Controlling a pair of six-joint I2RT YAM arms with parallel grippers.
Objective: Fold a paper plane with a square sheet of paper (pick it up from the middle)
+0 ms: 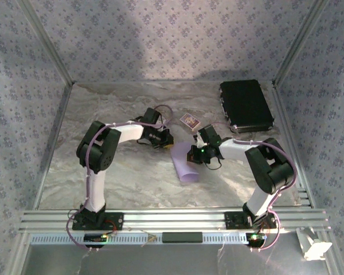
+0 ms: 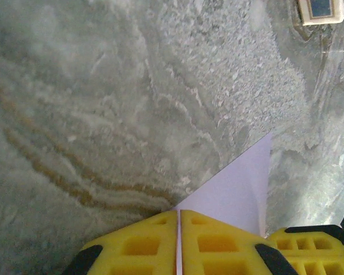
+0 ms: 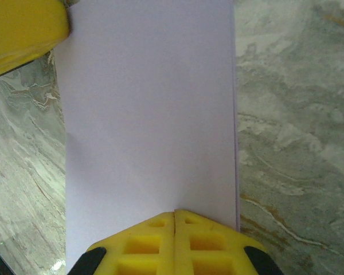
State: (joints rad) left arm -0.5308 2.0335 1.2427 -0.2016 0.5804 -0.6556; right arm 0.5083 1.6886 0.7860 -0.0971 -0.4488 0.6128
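The left arm [image 1: 96, 192] and right arm [image 1: 258, 197] are white tubes between chunky black joints, each trailed by a thin lilac cable [image 1: 88, 175]. The left end effector [image 2: 178, 215] and right end effector [image 3: 175, 216] are yellow, moulded with square hollows, with black corner patches.
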